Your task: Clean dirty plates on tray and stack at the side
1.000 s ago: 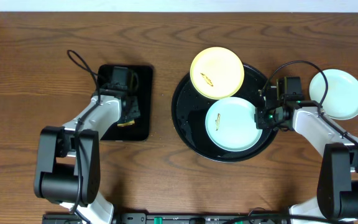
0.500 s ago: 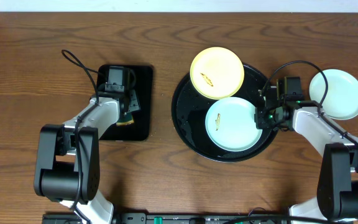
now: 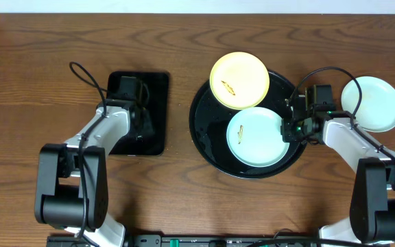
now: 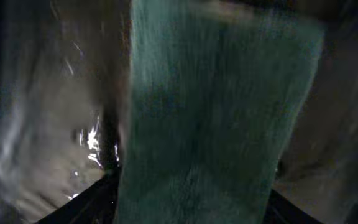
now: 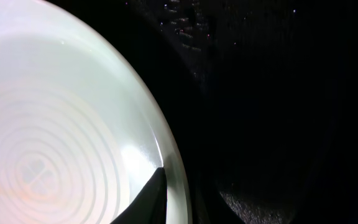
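Over the small rectangular black tray [image 3: 158, 82], the left fingers [image 3: 141, 115] hang at a green fibrous sponge [image 4: 216, 124]; whether they grip it I cannot tell. Rightward, the large round glossy black tray [image 3: 210, 134] carries a pale yellow round plate [image 3: 239, 80] overlapping its far rim and a pale mint-white round plate [image 3: 254, 136] inside. The right fingers [image 3: 288, 127] sit at this plate's right edge, one fingertip [image 5: 151, 199] on its rim, grip unclear. A second mint-white plate [image 3: 371, 103] lies on the wooden tabletop [image 3: 46, 68] beside the tray.

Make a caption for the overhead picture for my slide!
Right gripper at the rim of a mint plate on the round black tray; left arm over the small tray.
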You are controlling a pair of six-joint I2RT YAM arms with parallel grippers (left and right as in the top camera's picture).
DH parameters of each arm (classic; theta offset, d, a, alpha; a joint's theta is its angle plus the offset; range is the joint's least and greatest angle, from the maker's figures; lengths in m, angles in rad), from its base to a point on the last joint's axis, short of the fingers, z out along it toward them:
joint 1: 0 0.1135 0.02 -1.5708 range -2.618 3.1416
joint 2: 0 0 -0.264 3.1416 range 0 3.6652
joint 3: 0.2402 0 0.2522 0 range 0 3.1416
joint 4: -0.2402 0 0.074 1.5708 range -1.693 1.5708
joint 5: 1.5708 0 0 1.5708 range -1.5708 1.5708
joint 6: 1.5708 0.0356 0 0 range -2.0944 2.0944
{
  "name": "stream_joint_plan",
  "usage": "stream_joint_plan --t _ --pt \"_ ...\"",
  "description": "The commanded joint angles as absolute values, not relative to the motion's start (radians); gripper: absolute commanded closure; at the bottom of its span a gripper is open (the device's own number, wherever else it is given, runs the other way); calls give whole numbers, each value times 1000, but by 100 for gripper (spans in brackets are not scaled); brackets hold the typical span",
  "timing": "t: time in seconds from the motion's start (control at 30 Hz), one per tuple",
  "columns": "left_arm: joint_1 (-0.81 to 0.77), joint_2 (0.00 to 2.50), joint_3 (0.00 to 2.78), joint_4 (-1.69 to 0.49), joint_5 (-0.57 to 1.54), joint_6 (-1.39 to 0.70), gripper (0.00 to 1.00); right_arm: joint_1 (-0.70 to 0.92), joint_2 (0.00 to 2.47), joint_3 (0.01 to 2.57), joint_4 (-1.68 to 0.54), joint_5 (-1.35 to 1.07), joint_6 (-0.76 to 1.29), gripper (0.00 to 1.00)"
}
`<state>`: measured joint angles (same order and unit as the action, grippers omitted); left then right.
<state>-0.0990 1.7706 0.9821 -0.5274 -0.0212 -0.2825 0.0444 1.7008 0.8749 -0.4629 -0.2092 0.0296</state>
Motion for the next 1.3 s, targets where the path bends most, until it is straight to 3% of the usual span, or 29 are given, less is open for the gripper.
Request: stream_joint_plan --t 0.0,0.03,0.07,0.1,0.13,0.17,0.4,0.53,0.77,0.83,0.9,0.93,1.0,1.07,1.13,1.23,1.27 --pt "-94 1764 974 -587 14 -301 41 48 1708 869 -463 -218 22 86" --pt "-95 1764 972 -587 9 -300 64 48 1708 869 -463 -218 21 86" --pt "-95 1764 972 -578 7 -290 81 48 1708 869 -463 -218 22 86" --pt "-94 1764 972 -567 7 -290 76 48 1708 869 -463 -218 22 86" --pt "-94 1764 972 -553 7 -290 47 48 1708 869 -463 -218 21 85" --pt "-94 1764 972 -538 7 -289 24 48 1708 869 -463 -218 21 86" --pt "-94 1765 973 -411 -90 -278 24 48 1708 869 -460 -218 21 83" --pt "-95 1774 971 -401 -90 -279 36 51 1708 869 -458 -218 22 84" --pt "-95 1814 969 -407 -90 -278 36 74 1723 821 -364 -214 33 82" --pt "-95 1814 969 -419 -86 -279 36 78 1723 821 -361 -214 33 87" --pt "-95 1814 969 -425 -86 -279 41 80 1723 821 -354 -215 48 99" --pt "-95 1814 969 -425 -86 -279 47 80 1723 821 -352 -216 57 99" --pt "-95 1814 969 -424 -86 -279 50 80 1723 821 -347 -226 66 99" --pt "-95 1814 969 -409 -87 -279 48 80 1723 821 -339 -227 66 99" --pt "-95 1814 969 -402 -87 -279 39 81 1723 821 -339 -229 66 98" --pt "-95 1818 968 -396 -88 -278 40 103 1723 821 -341 -229 65 97" --pt "-95 1819 968 -389 -88 -278 44 106 1723 821 -341 -229 65 97"
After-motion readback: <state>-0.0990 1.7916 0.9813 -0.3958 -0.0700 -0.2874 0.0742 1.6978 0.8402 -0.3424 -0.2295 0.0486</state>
